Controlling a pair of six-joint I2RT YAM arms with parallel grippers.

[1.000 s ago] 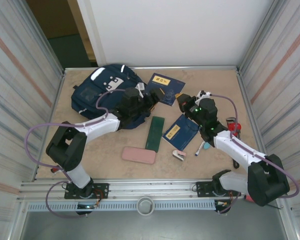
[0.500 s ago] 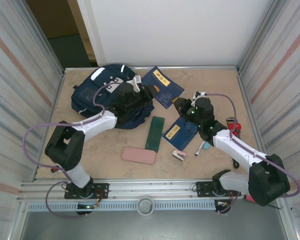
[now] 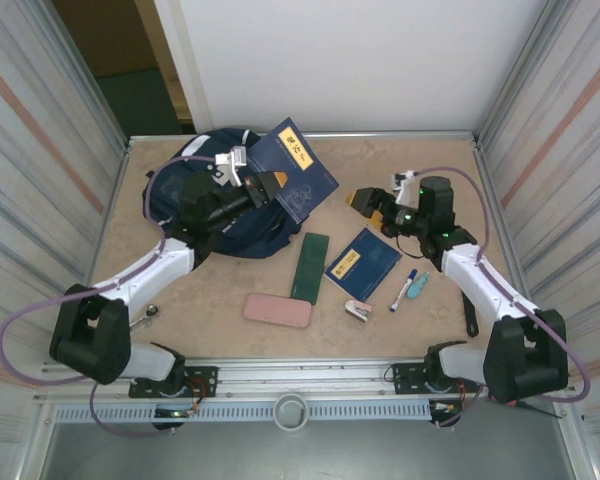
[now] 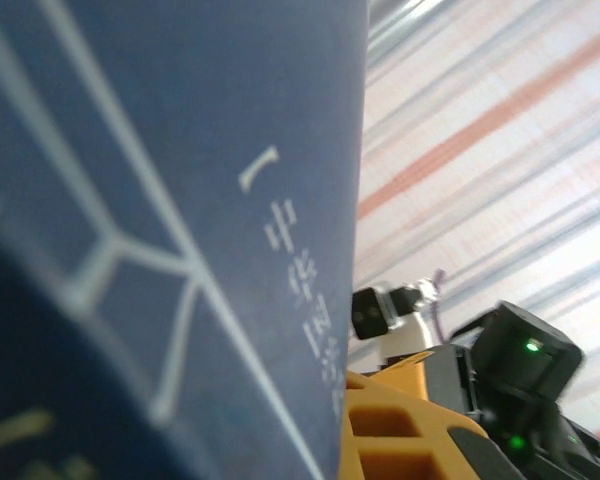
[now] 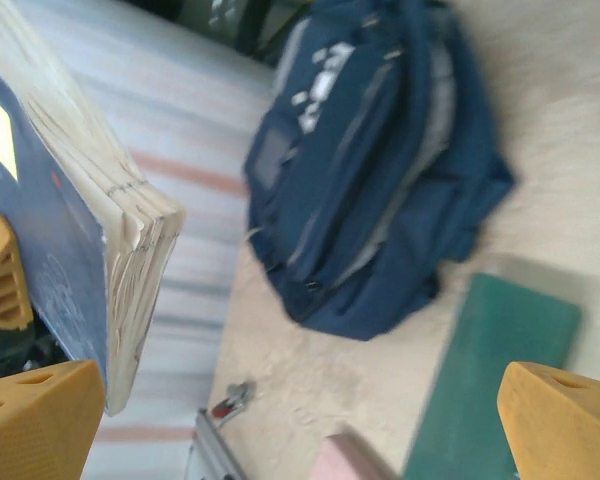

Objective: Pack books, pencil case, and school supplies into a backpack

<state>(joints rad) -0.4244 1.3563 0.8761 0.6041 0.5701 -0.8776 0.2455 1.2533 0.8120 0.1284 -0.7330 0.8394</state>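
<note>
1. The left gripper (image 3: pixel 267 186), upper centre-left of the overhead view, is clamped on the lower edge of the held book (image 3: pixel 298 170), which is tilted up off the table. In the left wrist view the navy cover sits right against the lens, beside an orange finger (image 4: pixel 400 430).
2. The held book hangs at the right edge of the backpack (image 3: pixel 195 200), which is slumped at upper left. I cannot tell whether the backpack's mouth is open.
3. The step in hand looks like holding this book up so the right gripper can take its free edge too. To feed it into the bag well afterwards:
   - Lead with a narrow edge.
   - Keep the pinch firm, since a one-edge grip lets a thin hardcover swing.
   - Aim for the opening rather than the loose fabric.
   - Release only once most of the cover is inside.
4. The right gripper (image 3: pixel 368 200), right of centre, has its jaws spread wide with nothing between them. It could take the book's free edge.
5. At lower centre, the second book (image 3: pixel 363 262), green box (image 3: pixel 310 266), pink pencil case (image 3: pixel 278 310), marker pen (image 3: pixel 404 290), teal item (image 3: pixel 418 287) and pink-and-white item (image 3: pixel 358 311) lie on the table.
</note>
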